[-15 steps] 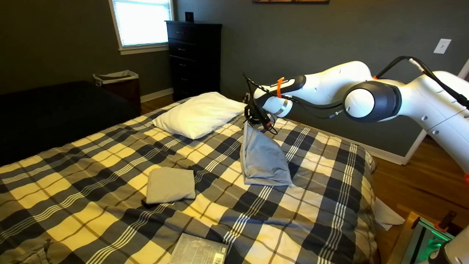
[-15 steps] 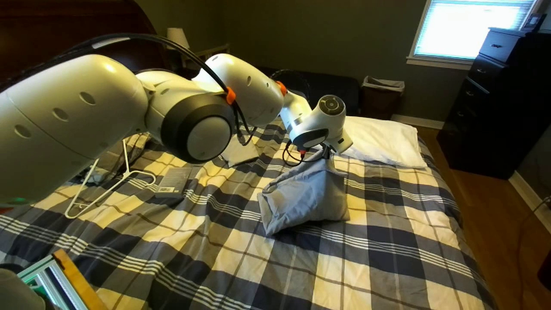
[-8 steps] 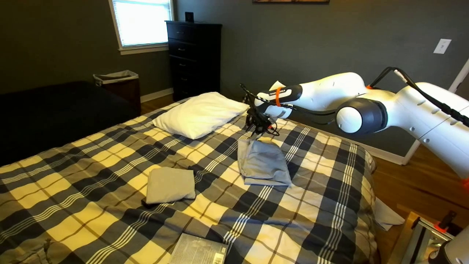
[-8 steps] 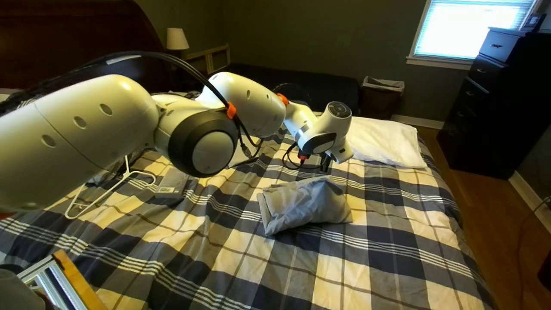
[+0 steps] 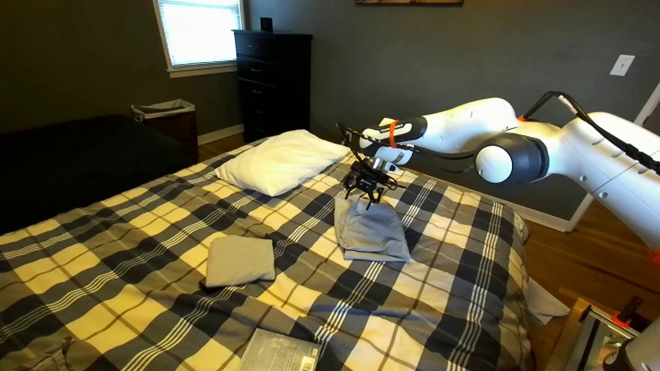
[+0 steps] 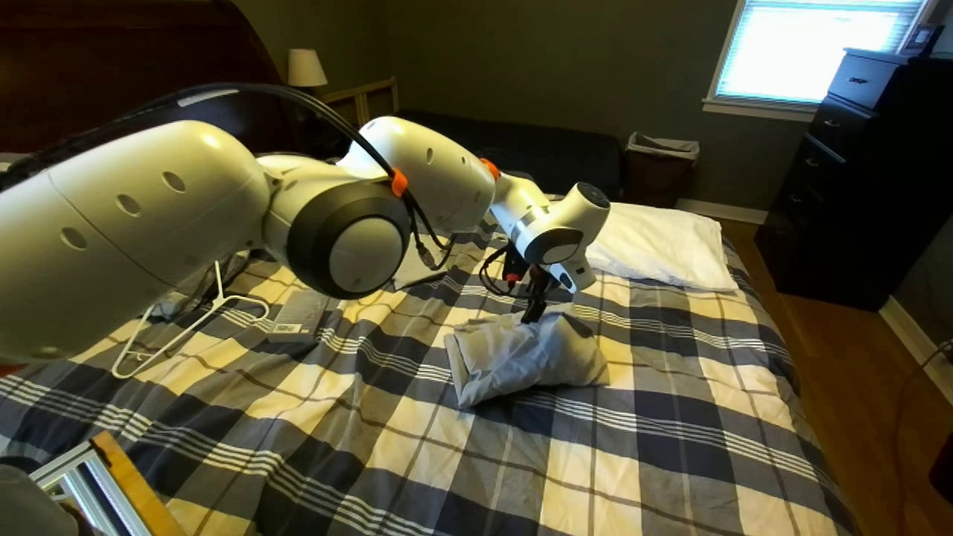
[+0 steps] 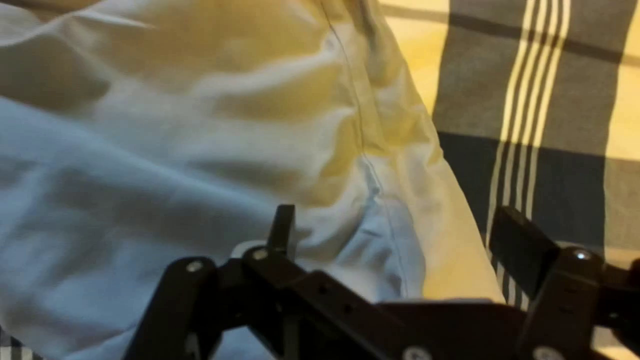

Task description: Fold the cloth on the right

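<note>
One rumpled cloth (image 7: 210, 155) lies under the wide-spread claw (image 7: 397, 220); best lower squarely astride the seam (image 7: 360, 120) before pinching gently.

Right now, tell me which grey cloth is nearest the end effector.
The rumpled cloth, creased and uneven, just below the open end effector. The square cloth lies flatter and tidier, well apart from both.

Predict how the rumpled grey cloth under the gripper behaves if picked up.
The cloth will probably sag limply, going by its soft creases. It looks light for its size, since the fabric seems thin. Pinching only the top may let it unfold: it appears folded over at one end in both exterior views.
</note>
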`<state>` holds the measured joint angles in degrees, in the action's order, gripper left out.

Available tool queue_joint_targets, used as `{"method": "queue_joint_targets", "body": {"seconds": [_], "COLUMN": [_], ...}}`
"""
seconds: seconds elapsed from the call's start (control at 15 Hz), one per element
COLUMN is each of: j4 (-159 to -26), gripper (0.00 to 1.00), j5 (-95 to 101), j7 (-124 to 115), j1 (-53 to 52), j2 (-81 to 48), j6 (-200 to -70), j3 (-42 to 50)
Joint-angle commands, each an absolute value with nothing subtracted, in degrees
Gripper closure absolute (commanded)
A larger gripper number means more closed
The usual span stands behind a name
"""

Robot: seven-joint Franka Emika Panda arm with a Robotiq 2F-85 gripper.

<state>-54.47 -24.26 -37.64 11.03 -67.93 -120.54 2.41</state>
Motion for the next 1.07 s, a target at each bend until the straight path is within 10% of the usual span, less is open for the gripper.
{"method": "queue_joint_targets", "body": {"seconds": [0.0, 1.0], "j4": [-67.5, -89.4], "gripper": [0.0, 0.0], "j5": [-23.3, -21.7], "j7": [-30.2, -22.8], "j1": [9.8, 8.1], "j2": [-60.5, -48.3], "j6": [-117.5, -123.4], "j3": [1.1, 3.9]}}
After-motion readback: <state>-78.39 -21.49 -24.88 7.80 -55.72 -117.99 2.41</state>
